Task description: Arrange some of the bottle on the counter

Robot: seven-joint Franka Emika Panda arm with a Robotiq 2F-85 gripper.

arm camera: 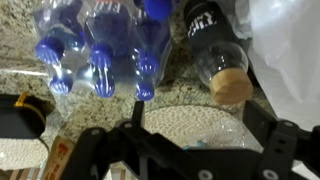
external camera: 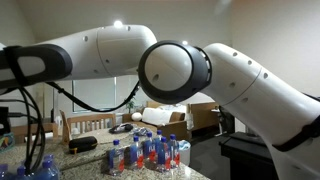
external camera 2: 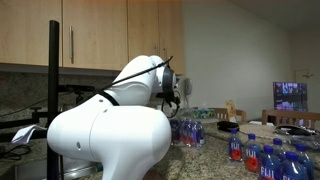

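Jaws right up against the lens in the wrist view, dark fingers [arm camera: 90,152] at seven and five o'clock of the picture, spread wide, and nothing pinched between them. Just past them, speckled grey-beige bench [arm camera: 185,90]. Up at eleven to twelve o'clock, the bottles [arm camera: 100,40] stand as a tight bunch of clear plastic with bright blue caps, shoulder to shoulder. At one o'clock a dark bottle [arm camera: 210,45] with a tan cap sits just beside the bunch. Something white and crinkly [arm camera: 290,40] is at two o'clock, and I cannot tell what it is.

Out to an exterior view, and the white arm [external camera: 230,70] fills the foreground, its black elbow joint dead centre. Down at six o'clock of that joint the bottles [external camera: 145,152] stand upright on the bench [external camera: 95,160], with blue caps, red and blue labels, and clear bodies, all packed close. More blue caps [external camera: 35,168] peek in at eight o'clock. Wooden chairs [external camera: 165,115] sit beyond the cluster.

In an exterior view from behind, the arm's bulky white base [external camera 2: 105,140] comes first. At four o'clock is a near batch of bottles [external camera 2: 270,155], red labels showing. Farther along, the wrist hangs above another cluster [external camera 2: 185,130]. Wooden cabinets [external camera 2: 100,30] run across the back at twelve o'clock, and a lit screen [external camera 2: 290,95] glows far off at three.
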